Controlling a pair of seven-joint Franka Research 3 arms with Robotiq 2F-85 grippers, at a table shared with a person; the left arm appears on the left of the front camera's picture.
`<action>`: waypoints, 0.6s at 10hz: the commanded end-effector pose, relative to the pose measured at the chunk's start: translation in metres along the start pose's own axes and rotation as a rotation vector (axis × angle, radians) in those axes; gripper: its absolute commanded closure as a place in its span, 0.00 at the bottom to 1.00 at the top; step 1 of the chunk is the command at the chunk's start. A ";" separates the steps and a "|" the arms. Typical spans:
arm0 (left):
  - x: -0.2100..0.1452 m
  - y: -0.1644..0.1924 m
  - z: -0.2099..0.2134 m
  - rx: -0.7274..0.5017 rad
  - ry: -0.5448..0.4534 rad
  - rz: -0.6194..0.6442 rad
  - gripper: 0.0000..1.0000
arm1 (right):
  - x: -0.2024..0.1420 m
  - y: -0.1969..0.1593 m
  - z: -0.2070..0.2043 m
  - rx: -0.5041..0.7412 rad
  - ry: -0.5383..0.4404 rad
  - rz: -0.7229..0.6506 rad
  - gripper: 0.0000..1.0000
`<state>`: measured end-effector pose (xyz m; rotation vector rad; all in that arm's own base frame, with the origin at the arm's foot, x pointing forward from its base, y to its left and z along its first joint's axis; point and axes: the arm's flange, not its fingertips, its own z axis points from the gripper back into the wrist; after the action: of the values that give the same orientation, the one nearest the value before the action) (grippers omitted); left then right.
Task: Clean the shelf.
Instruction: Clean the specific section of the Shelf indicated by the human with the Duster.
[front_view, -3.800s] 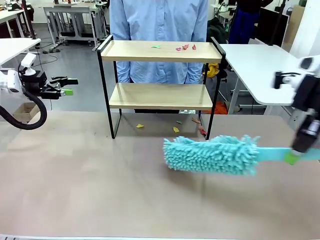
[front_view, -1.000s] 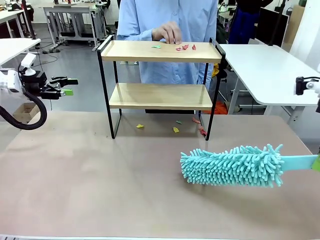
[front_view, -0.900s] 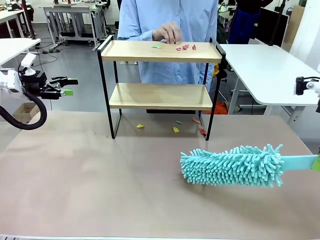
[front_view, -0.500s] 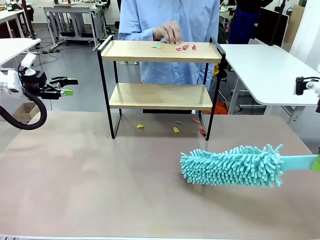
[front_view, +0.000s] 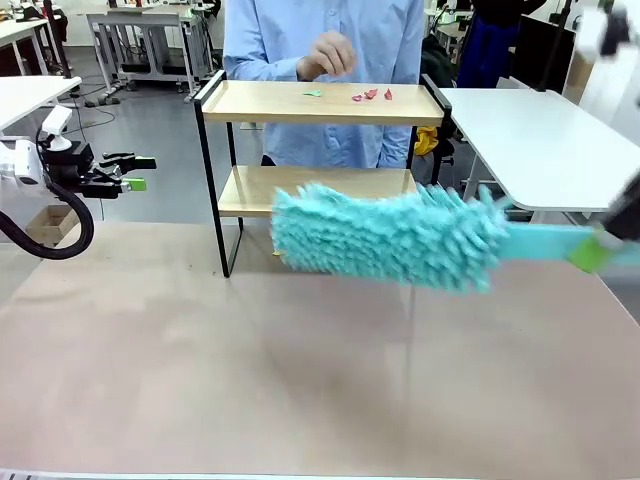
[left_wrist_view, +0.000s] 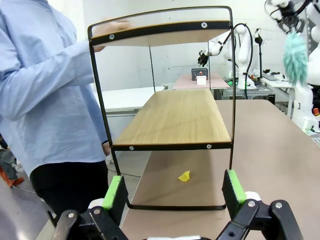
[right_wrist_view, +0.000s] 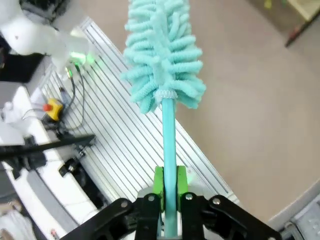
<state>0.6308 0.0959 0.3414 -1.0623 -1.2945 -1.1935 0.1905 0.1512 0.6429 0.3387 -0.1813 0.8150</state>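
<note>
shelf (front_view: 262, 101) behind the duster (front_view: 385, 236); right jaws pinch its handle, left jaws spread wide, empty.

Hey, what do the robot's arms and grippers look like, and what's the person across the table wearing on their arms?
The left gripper is black, with two fingers tipped in bright green pads. Its arm is white, with a thick black ribbed hose looping below. The right gripper is black with the same green pads. The person wears a light blue long-sleeved shirt.
</note>
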 end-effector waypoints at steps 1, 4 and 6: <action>0.004 0.000 -0.001 0.000 0.006 -0.005 0.00 | 0.039 0.049 0.000 -0.030 -0.112 -0.112 0.87; 0.004 0.000 -0.001 0.000 0.006 -0.005 0.00 | 0.113 0.118 -0.011 -0.105 -0.352 -0.494 0.87; 0.004 0.000 -0.001 0.000 0.006 -0.005 0.00 | 0.167 0.120 -0.019 -0.088 -0.424 -0.680 0.87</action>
<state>0.6308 0.0959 0.3413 -1.0624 -1.2944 -1.1932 0.1927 0.3314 0.6890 0.4694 -0.4306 0.1623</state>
